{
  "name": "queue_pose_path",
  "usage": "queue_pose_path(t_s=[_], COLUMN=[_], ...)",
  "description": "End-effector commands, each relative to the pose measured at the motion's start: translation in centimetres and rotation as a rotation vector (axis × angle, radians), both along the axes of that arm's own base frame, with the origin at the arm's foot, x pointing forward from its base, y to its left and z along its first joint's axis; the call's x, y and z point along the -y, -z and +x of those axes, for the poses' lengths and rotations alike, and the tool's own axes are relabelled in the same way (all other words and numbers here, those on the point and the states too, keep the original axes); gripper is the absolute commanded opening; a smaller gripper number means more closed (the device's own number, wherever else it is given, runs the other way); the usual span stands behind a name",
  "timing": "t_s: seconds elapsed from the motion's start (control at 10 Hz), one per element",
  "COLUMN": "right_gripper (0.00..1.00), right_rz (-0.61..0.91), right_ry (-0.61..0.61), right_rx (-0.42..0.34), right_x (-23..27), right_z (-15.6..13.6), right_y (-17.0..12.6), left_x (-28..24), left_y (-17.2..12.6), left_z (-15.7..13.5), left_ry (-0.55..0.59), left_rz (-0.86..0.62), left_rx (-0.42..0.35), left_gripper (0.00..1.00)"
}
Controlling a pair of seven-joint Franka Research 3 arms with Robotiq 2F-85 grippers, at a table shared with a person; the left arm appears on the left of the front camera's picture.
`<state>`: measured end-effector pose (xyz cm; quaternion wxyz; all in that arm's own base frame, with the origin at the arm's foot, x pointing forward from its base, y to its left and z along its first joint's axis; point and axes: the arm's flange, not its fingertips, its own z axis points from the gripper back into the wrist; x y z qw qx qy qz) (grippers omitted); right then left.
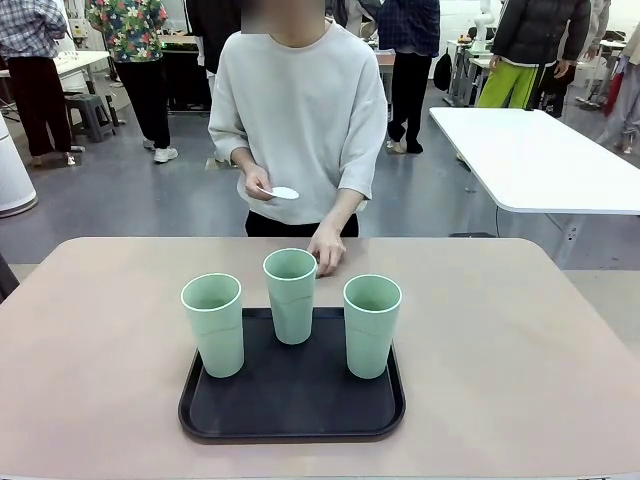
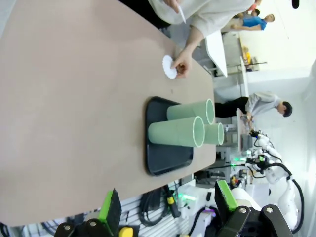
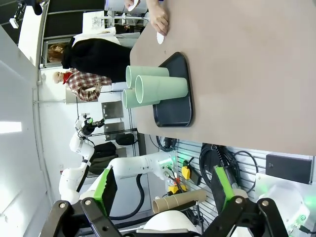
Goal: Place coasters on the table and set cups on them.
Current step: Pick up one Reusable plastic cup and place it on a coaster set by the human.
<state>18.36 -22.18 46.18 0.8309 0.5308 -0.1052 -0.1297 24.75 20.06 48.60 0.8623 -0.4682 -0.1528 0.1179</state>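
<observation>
Left gripper (image 2: 167, 203): jaws spread wide, green pads far apart, nothing between them, parked off the near edge of the table (image 2: 74, 98). In the left wrist view the black tray (image 2: 165, 160) sits at 12 o'clock from this gripper, well apart from it, with all three cups on it. Right gripper (image 3: 164, 188): same, fully spread, empty, also back off the table edge, with the tray and cups at 12 o'clock and well apart in its own view. No contact between either gripper and any task item. Front view: the tray is centred near the robot's side of the table. The left cup (image 1: 213, 322) stands at the tray's 9 o'clock, the middle cup (image 1: 290, 293) at its 12 o'clock by the far rim, and the right cup (image 1: 371, 323) at its 3 o'clock. All are upright, open end up, and apart from each other, none on a coaster. One coaster (image 2: 169, 66) lies flat on the bare table beyond the tray, around 12 to 1 o'clock from the middle cup, close to the far edge. The person's lower hand (image 1: 326, 250) rests fingertips on it. The person's raised hand (image 1: 258, 180) is held at waist level off the table, pinching a spare coaster (image 1: 284, 192); cannot tell whether that is one disc or several.
</observation>
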Motion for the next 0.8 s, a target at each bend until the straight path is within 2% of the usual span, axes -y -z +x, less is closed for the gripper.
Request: queue_pose_path(t_s=[0.0, 0.7], right_gripper=[1.00, 1.00], right_rz=[0.013, 0.013], right_ry=[-0.001, -0.001], right_rx=[0.012, 0.012], right_x=[-0.03, -0.03], right_z=[0.03, 0.03], right_y=[0.10, 0.10], left_x=[-0.08, -0.08], left_y=[-0.05, -0.05], left_z=[-0.01, -0.01], left_ry=[0.005, 0.005], left_rz=[-0.012, -0.012], left_rx=[0.015, 0.015], left_gripper=[1.00, 1.00])
